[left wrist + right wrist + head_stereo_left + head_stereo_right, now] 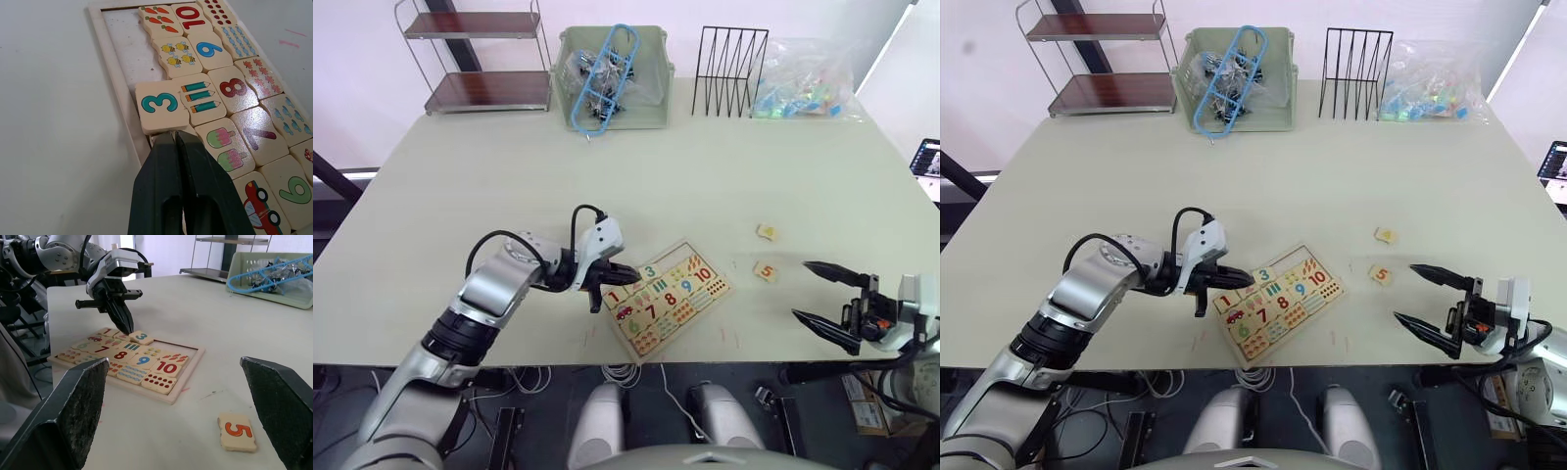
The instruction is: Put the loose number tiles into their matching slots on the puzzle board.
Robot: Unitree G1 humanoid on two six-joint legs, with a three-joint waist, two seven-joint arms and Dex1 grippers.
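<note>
The green bin [612, 78] at the far edge of the table [509, 186] held clear bags of small dark things, with a single blue frame lying across it. Beside it stood an empty black wire rack [729, 57], then a clear plastic bag [808, 83] stuffed with colourful pieces; a two-shelf stand [484, 59] sat at the far left corner.

The puzzle board [668, 297] lay tilted near the front edge, most of its pieces seated. In the left wrist view the tile marked 3 [161, 105] sat in the slot row along the rim, with bare slots [124, 44] beyond it toward the 10 end.

Two loose tiles lay on the table right of the board: the tile marked 5 [766, 271] and another tile [767, 232] further back (its digit too small to read).

The left gripper [619, 277] rested with its fingers [190, 186] pressed together, tips at the board just by the 3, gripping nothing visible. The right gripper [822, 292] hovered wide apart and empty, near the 5.
</note>
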